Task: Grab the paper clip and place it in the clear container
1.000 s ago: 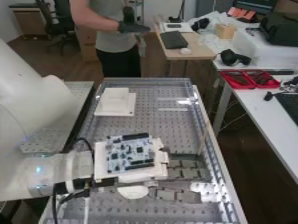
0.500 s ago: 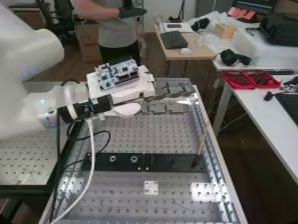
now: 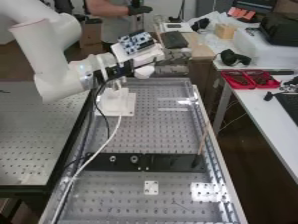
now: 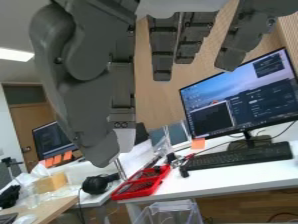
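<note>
In the high view the hand (image 3: 167, 69) is raised at the bench's far end, its fingers pointing right. The wrist view has the hand (image 4: 90, 112) with its thumb tip against one fingertip, while other fingers hang straighter. A thin shiny metal piece, seemingly the paper clip (image 4: 120, 169), sticks out from between those two tips; part of it is hidden by them. Also in the wrist view, a clear container (image 4: 169, 212) with see-through walls stands below a white desk, cut off by the picture's edge.
On the perforated bench (image 3: 149, 135) lie a white block (image 3: 114, 104), a dark bar (image 3: 146, 162) and a small white plate (image 3: 151, 188). A thin upright rod (image 3: 202, 142) rises near its right edge. Red trays (image 3: 249, 80) sit on the desk at right.
The arm has swung from low over the bench's near half up to its far end, carrying the hand away from the camera. The dark bar and small white plate have come into sight.
</note>
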Controlling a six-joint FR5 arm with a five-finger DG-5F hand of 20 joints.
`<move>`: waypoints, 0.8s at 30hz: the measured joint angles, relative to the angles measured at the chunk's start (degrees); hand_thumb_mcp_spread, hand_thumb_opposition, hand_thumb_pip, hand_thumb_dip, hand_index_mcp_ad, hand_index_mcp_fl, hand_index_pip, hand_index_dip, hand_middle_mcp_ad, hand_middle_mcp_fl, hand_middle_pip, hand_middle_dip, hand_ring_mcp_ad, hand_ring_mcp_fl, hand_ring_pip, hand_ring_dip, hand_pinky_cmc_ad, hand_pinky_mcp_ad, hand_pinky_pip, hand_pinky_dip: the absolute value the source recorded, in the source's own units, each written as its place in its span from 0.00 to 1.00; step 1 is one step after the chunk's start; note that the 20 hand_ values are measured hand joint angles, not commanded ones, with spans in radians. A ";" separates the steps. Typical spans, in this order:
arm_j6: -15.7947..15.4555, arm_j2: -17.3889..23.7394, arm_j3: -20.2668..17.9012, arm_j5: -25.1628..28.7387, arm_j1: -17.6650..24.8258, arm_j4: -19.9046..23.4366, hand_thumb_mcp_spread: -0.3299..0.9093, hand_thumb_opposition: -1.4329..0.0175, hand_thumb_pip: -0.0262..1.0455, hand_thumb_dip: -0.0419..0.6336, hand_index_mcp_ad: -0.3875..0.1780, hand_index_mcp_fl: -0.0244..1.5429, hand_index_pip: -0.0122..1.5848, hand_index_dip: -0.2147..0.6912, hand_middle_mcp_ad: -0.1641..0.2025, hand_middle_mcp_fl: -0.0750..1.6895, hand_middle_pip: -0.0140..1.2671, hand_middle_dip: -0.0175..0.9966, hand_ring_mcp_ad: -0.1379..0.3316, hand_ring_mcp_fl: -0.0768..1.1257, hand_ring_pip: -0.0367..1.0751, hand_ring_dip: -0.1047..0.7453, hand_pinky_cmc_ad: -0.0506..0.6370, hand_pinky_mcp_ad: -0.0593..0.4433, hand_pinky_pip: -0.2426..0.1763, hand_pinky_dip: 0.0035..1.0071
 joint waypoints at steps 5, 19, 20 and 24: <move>-0.29 -2.11 1.81 5.48 4.75 -0.49 0.71 0.34 0.49 0.45 0.39 0.53 0.73 0.41 0.66 0.16 0.11 0.19 0.41 0.09 0.13 0.19 0.53 0.56 0.55 0.19; -0.15 -8.29 4.11 21.94 12.72 -2.37 0.71 0.34 0.49 0.45 0.39 0.53 0.73 0.41 0.66 0.17 0.12 0.20 0.44 0.09 0.13 0.19 0.54 0.56 0.55 0.19; -0.30 -8.95 4.35 23.02 13.18 -2.71 0.71 0.34 0.49 0.45 0.39 0.53 0.73 0.41 0.66 0.17 0.12 0.20 0.44 0.09 0.13 0.19 0.53 0.56 0.55 0.19; -0.72 -10.60 5.01 24.77 14.31 -3.48 0.71 0.34 0.49 0.45 0.39 0.53 0.73 0.41 0.67 0.17 0.12 0.20 0.44 0.10 0.13 0.19 0.54 0.56 0.55 0.19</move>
